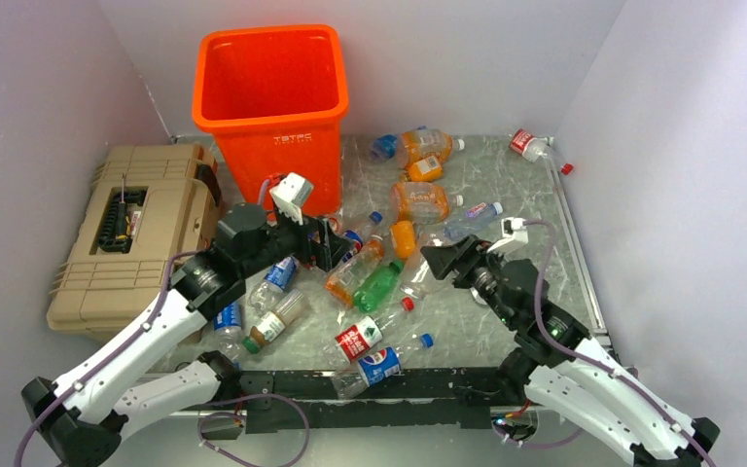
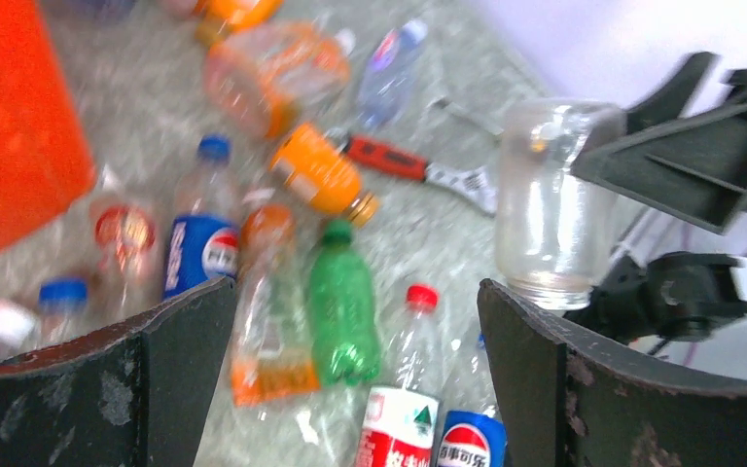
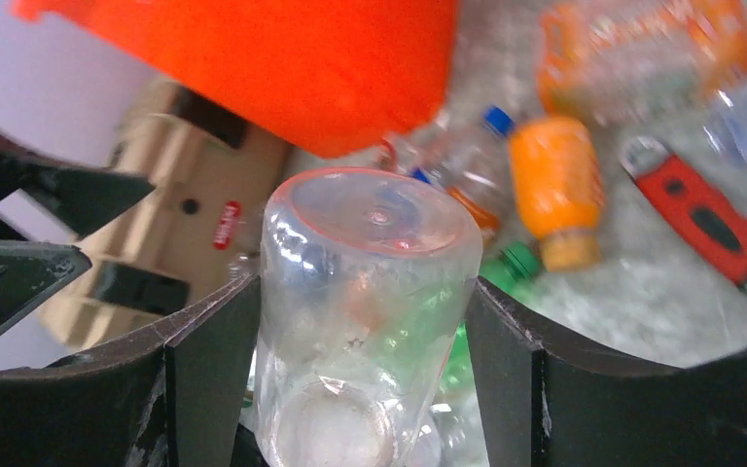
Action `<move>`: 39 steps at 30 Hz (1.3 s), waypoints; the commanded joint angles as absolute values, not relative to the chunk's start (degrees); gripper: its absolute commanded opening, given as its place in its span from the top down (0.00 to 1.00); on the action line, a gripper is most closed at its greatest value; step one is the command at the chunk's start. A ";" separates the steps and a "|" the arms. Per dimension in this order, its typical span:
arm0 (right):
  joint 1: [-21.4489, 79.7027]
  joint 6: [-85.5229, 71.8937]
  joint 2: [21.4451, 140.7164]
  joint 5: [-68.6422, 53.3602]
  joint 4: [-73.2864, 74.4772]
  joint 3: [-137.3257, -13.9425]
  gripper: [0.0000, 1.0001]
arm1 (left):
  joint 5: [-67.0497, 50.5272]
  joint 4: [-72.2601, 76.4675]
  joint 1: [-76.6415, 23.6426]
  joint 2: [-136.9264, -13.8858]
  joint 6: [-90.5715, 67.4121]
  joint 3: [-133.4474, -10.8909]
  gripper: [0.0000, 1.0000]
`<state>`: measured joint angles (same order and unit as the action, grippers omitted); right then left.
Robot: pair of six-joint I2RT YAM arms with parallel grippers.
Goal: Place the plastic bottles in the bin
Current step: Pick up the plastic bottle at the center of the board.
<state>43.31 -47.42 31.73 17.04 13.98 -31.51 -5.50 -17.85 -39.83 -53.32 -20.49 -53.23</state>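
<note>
Red wrench (image 2: pixel 399 161) in wrist views only; right end effector (image 3: pixel 360 292) around clear bottle (image 3: pixel 370 350), left end effector (image 2: pixel 357 292) wide.

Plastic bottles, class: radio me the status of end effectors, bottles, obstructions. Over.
Left end effector open above scattered plastic bottles. Right end effector shut on clear plastic bottle. Tall orange plastic bin ahead; red-handled wrench among bottles.

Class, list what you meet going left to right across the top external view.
In order: tan toolbox case → orange bin → green bottle → right end effector gripping a clear bottle → red-labelled bottle at the far right edge.
</note>
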 commanded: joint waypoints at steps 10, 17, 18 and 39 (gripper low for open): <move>43.24 -31.82 33.68 -4.76 -16.29 -35.04 0.62 | -47.44 3.11 -40.08 -57.86 -15.33 -59.46 0.00; 43.24 -32.37 35.31 -8.79 -26.79 -33.52 0.63 | -50.08 6.65 -40.06 -61.48 -21.79 -59.80 0.01; 43.24 -32.49 35.52 -8.99 -27.79 -33.38 0.63 | -50.17 7.69 -40.08 -61.64 -22.70 -59.56 0.01; 43.33 -36.78 41.60 -10.46 -40.10 -31.57 0.66 | -49.44 12.55 -40.33 -67.06 -29.79 -58.15 0.01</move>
<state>43.27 -35.64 41.58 -9.43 -33.80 -31.79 -49.98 11.11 -40.07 -68.45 -29.69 -57.43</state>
